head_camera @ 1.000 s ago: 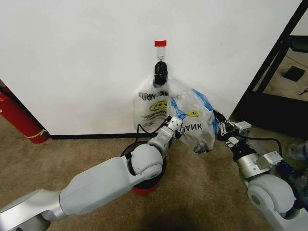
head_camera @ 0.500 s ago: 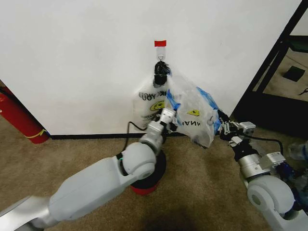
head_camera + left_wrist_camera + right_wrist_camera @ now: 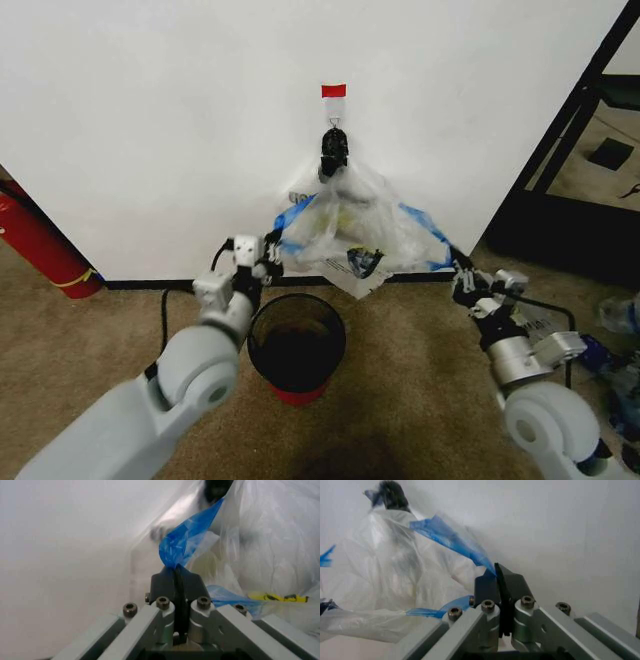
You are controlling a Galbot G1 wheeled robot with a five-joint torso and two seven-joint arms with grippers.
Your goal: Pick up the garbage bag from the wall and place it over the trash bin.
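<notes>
We are stretching the crinkly clear blue-patched garbage bag (image 3: 352, 232) above the round black mesh trash bin (image 3: 296, 343), left gripper (image 3: 268, 262) and right gripper (image 3: 458, 282) fingers each pinching a blue edge; keeping both pinches level should hold the mouth open.

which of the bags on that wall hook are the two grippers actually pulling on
The garbage bag with blue edges, stretched between left gripper and right gripper; the whitish bag behind hangs untouched.

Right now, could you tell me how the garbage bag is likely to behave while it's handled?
Probably floppy: the garbage bag sags between the left gripper and right gripper. Likely very light, being thin and see-through. It may tear, since it hangs stretched from the hook.
</notes>
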